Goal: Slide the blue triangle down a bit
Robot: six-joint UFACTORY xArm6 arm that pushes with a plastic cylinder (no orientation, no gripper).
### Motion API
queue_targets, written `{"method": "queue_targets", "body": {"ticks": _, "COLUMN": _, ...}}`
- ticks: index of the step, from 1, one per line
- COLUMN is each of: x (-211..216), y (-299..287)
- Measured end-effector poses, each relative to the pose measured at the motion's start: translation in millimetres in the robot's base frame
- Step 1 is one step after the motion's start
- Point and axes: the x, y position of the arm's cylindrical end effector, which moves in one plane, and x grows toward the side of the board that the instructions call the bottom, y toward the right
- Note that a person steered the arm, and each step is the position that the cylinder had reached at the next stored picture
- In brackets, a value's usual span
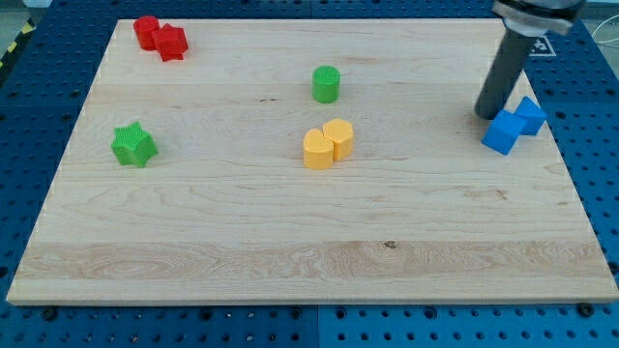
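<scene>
At the view's right side of the table [290, 242], my tip [486, 116] stands on the wood, just at the upper left of two blue blocks. There is no claw on this arm, only the straight dark rod, so nothing is spread or pinched. The two blue blocks touch each other. The blue block [502, 132] nearer to the view's bottom looks like a cube, and my tip is touching it or almost touching it; I cannot tell which. The other blue block [529, 114] sits behind it, toward the view's right, close to the table's edge. Its shape is hard to make out, so I cannot say with certainty which one is the triangle.

Near the middle, a yellow heart [315, 150] and a yellow cylinder-like block [338, 138] touch side by side. A green cylinder [327, 84] stands above them, apart. A green star [133, 145] lies at the view's left. Two red blocks [161, 38] touch in the top left corner.
</scene>
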Motion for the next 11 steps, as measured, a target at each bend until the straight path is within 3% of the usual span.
{"method": "queue_targets", "body": {"ticks": 2, "x": -29.6, "y": 33.4}}
{"method": "queue_targets", "body": {"ticks": 4, "x": -3.4, "y": 33.4}}
{"method": "queue_targets", "body": {"ticks": 11, "x": 19.6, "y": 35.3}}
